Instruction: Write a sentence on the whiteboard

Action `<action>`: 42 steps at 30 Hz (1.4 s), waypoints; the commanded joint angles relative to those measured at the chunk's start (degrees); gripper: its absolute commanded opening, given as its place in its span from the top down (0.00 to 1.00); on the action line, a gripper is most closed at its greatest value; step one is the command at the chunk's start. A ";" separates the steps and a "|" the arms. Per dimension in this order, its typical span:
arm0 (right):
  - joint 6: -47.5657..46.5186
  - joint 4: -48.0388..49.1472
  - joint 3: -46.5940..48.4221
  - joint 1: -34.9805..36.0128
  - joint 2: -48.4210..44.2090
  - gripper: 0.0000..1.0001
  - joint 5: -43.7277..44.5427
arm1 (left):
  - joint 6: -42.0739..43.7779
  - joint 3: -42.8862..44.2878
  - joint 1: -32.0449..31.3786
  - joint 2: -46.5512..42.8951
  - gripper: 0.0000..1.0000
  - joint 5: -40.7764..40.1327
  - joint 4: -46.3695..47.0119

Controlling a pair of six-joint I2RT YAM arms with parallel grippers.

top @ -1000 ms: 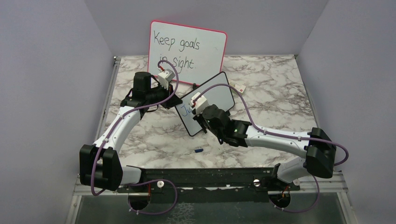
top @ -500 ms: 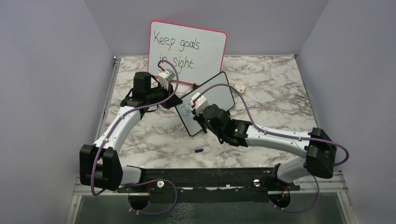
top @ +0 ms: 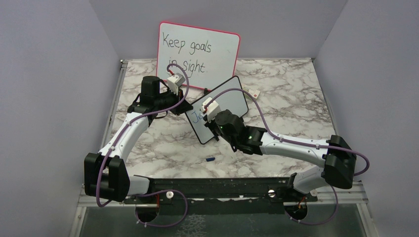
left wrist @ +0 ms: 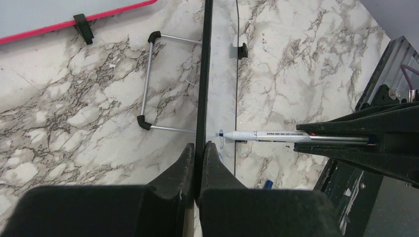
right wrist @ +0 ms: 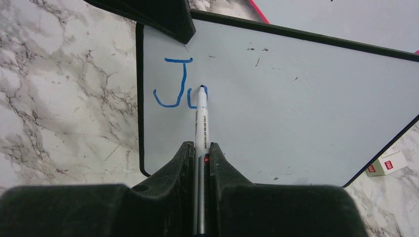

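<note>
Pinching whiteboard (right wrist: 296, 108) edge, left end effector (left wrist: 199, 145), right end effector (right wrist: 200, 145) gripping marker (right wrist: 200, 118) (tip on it)

The pink-framed board (top: 199, 54) reads "Keep goals in sight"; the whiteboard (right wrist: 296, 98) shows a blue "J".

A bench (top: 291, 94) topped in a white marble pattern with grey veining is seen filling the middle of the top view. It is enclosed on three sides by plain, pale lavender-grey walls: a back wall (top: 276, 24) at 12 o'clock, a left wall (top: 44, 74) at 9 o'clock and a right wall (top: 375, 64) at 3 o'clock. The bench's side edges are trimmed with a light metal strip (top: 111, 103). At 6 o'clock a black rail (top: 217, 186) is fixed across the near edge, and below it a dark glossy panel (top: 222, 219) is seen. The scene is evenly and softly lit, and only faint shadows are thrown on the marble.
</note>
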 commanded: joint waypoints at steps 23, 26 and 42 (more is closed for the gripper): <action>-0.29 -1.51 -0.40 -0.34 -1.59 0.99 -2.52 | 2.96 -1.01 -0.45 1.73 1.00 -6.05 -3.77; -0.22 -1.61 -0.59 -0.34 -1.79 1.00 -2.18 | 3.09 -0.96 -0.41 1.72 1.00 -6.13 -3.87; -0.84 1.79 -3.54 -1.73 -4.68 1.00 0.68 | 3.10 -1.01 -0.40 1.92 1.00 -5.89 -3.86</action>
